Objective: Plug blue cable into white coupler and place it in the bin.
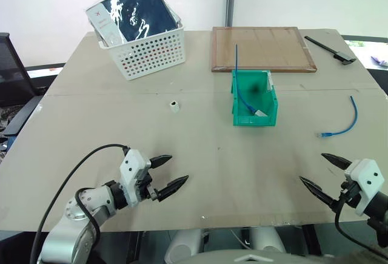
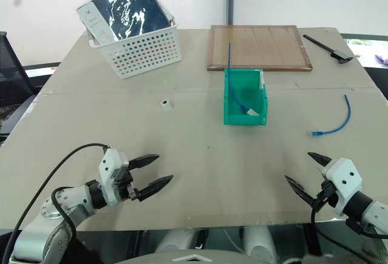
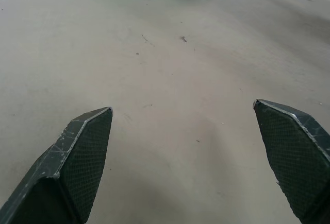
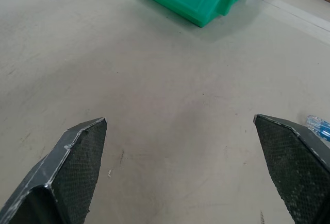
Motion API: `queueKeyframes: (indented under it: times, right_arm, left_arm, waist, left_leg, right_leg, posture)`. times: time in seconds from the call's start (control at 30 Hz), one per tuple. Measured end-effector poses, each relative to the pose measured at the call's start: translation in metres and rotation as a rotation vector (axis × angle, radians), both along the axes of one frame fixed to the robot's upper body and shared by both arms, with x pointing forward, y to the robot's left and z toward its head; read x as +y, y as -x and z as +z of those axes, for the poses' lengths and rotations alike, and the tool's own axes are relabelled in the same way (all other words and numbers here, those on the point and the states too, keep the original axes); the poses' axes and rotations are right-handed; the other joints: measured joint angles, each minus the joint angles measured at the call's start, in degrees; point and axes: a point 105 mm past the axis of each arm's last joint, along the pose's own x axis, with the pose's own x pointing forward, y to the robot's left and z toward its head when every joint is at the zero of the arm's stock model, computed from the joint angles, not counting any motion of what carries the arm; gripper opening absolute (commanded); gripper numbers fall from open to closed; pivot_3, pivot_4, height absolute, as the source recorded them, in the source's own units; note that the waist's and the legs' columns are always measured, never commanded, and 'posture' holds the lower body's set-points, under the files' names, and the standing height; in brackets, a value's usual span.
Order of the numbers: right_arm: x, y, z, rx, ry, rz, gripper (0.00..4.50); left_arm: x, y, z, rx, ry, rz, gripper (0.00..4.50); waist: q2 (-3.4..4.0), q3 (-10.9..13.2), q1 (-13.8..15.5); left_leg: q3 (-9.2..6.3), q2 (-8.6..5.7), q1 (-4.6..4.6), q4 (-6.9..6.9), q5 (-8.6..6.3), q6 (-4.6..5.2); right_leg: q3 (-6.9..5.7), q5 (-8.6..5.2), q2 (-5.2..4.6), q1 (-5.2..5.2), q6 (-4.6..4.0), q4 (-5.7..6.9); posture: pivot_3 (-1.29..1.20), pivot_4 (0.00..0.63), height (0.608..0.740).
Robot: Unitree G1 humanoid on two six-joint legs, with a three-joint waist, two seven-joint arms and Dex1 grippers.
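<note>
At the near left edge of the beige table (image 1: 200,173), the left gripper (image 1: 177,172) hovers low over bare tabletop with its two black fingers spread wide apart and nothing between them. Farther back on the left stands a white perforated basket (image 1: 151,53) with a dark, glossy flat package (image 1: 134,8) leaning upright inside it. Just right of the basket and nearer the middle, the white coupler (image 1: 174,105) lies alone on the table, well apart from both grippers and from any cable. Right of centre sits the green bin (image 1: 254,116), its open top showing a straight blue cord (image 1: 237,76) that rises out of it and leans over the back wall, with a small white block (image 1: 259,113) at the cord's lower end on the bin floor. Behind the bin lies a brown wooden board (image 1: 264,49). To the right, a curved blue cable (image 1: 345,121) rests on the table, its clear plug end pointing toward the bin; a black tool (image 1: 330,49) lies at the far right corner. At the near right edge, the right gripper (image 1: 322,172) also hovers with fingers spread wide, empty, the blue cable's plug near it.
</note>
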Motion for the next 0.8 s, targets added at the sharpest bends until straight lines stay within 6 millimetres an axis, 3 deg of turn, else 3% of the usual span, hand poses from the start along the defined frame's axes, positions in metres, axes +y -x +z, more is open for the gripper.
queueKeyframes:
  times: [0.07,0.23,0.43,0.6,0.7,0.77,0.8]
  right_arm:
    - [0.000,0.000,0.000,-0.001,0.000,0.000,4.50]
    - [-0.007,-0.017,0.016,0.004,0.056,0.006,4.50]
    - [-0.036,-0.055,0.051,0.053,0.363,0.118,4.50]
    - [-0.054,-0.086,0.037,0.130,0.511,0.187,4.50]
    - [-0.062,-0.102,0.028,0.207,0.543,0.224,3.67]
    - [-0.068,-0.107,0.024,0.243,0.569,0.239,2.80]
    - [-0.071,-0.113,0.022,0.253,0.585,0.241,2.80]
  left_arm:
    - [0.000,0.000,0.000,-0.001,0.001,-0.001,4.49]
    - [-0.016,-0.021,0.032,-0.063,0.110,-0.069,4.49]
    - [-0.047,-0.010,0.052,-0.129,0.086,-0.328,4.49]
    - [-0.055,-0.007,0.054,-0.146,0.071,-0.400,4.49]
    - [-0.058,-0.010,0.060,-0.172,0.067,-0.416,4.50]
    - [-0.058,-0.009,0.059,-0.167,0.068,-0.418,4.50]
    - [-0.059,-0.009,0.058,-0.164,0.068,-0.415,4.50]
  waist:
    - [0.00,0.00,0.00]
    - [0.07,0.07,-0.05]
    - [0.04,0.22,-0.24]
    - [0.01,0.38,-0.13]
    - [0.04,0.49,-0.16]
    - [0.04,0.52,-0.17]
    - [0.07,0.56,-0.18]
  left_leg:
    - [0.00,0.00,0.00,0.00,0.00,0.00]
    - [0.01,-0.04,0.00,0.07,0.01,0.02]
    - [0.23,0.03,0.09,-0.04,0.01,0.04]
    - [0.27,0.03,-0.03,-0.05,0.01,0.04]
    - [0.29,0.00,-0.05,-0.01,0.00,0.07]
    - [0.29,0.00,-0.07,-0.03,-0.01,0.08]
    - [0.29,0.00,-0.09,-0.03,-0.01,0.08]
  right_leg:
    - [0.00,0.00,-0.05,0.00,0.00,0.00]
    - [-0.08,0.02,0.09,0.04,0.02,0.01]
    - [0.01,0.02,0.17,0.04,-0.02,-0.06]
    - [-0.02,0.17,0.15,0.01,-0.23,-0.24]
    - [0.05,0.18,0.13,0.01,-0.23,-0.27]
    - [0.06,0.21,0.14,-0.02,-0.19,-0.27]
    - [0.05,0.25,0.14,-0.05,-0.13,-0.29]
  posture:
    - [0.00,0.150,0.740]
    - [0.00,0.150,0.740]
    - [0.00,0.150,0.740]
    - [0.00,0.150,0.740]
    - [0.00,0.150,0.740]
    - [0.00,0.150,0.740]
    - [0.00,0.150,0.740]
